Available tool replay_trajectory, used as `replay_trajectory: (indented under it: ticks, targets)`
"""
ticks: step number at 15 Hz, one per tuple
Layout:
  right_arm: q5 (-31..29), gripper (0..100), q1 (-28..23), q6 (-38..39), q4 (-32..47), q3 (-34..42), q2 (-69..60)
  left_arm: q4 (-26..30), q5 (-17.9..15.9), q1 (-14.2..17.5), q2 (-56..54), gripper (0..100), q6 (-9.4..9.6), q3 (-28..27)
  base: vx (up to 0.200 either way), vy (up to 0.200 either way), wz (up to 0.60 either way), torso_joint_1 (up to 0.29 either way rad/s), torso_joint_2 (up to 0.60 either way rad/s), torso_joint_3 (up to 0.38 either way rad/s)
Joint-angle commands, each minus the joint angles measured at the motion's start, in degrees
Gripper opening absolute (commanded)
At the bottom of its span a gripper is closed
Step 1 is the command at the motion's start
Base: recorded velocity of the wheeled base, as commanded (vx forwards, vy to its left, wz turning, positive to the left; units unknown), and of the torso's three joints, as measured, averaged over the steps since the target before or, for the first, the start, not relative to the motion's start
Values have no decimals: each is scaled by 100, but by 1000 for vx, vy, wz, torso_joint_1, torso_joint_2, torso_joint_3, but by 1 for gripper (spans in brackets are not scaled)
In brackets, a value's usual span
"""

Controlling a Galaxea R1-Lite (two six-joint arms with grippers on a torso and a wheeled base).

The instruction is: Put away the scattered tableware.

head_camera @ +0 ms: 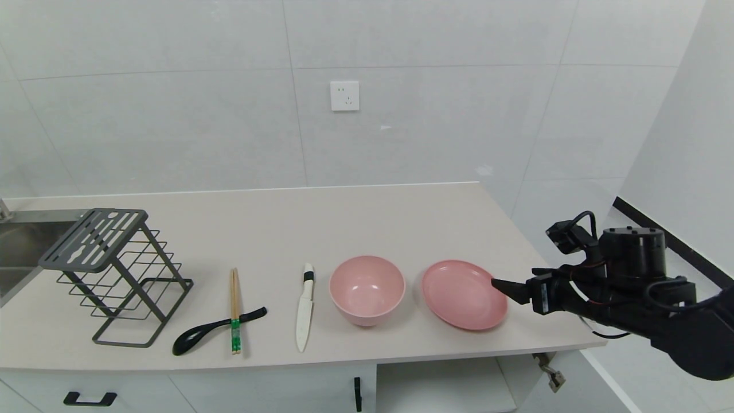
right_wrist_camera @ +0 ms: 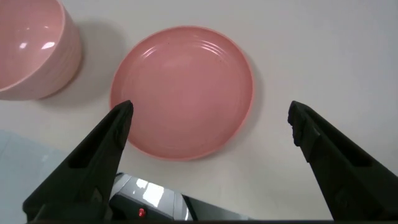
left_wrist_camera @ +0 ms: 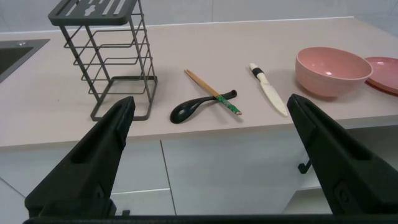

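On the pale counter a pink plate (head_camera: pixel 463 293) (right_wrist_camera: pixel 183 89) lies at the right, a pink bowl (head_camera: pixel 367 288) (left_wrist_camera: pixel 333 70) (right_wrist_camera: pixel 31 50) just left of it. Further left lie a white knife (head_camera: pixel 305 306) (left_wrist_camera: pixel 267 91), a pair of chopsticks (head_camera: pixel 234 310) (left_wrist_camera: pixel 213 93) and a black spoon (head_camera: pixel 215 328) (left_wrist_camera: pixel 197 107) crossing under them. A grey wire rack (head_camera: pixel 117 269) (left_wrist_camera: pixel 111 53) stands at the left. My right gripper (head_camera: pixel 507 288) (right_wrist_camera: pixel 208 118) is open, hovering at the plate's right rim. My left gripper (left_wrist_camera: pixel 208 124) is open, held above counter height in front of the counter's edge.
A sink (head_camera: pixel 14 244) (left_wrist_camera: pixel 15 50) is set into the counter at the far left. Cabinet doors with black handles (head_camera: pixel 90 398) run below the front edge. A wall socket (head_camera: pixel 344 95) sits on the tiled wall behind.
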Motion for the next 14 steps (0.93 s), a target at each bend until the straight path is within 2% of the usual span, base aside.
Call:
replay_trajectory:
  ticks: [1,5,14]
  targets:
    - [-4,100,7,2,-176,-56,549,-2,1,0,7,100,-1,0,0,0,0,0,0,0]
    - [-215,100,86,19,-773,-91,1164,-2,1,0,7,100,-1,0,0,0,0,0,0,0]
    - [-469,100,166,81,-808,-618,1841,6,9,0,7,100,8,0,0,0,0,0,0,0]
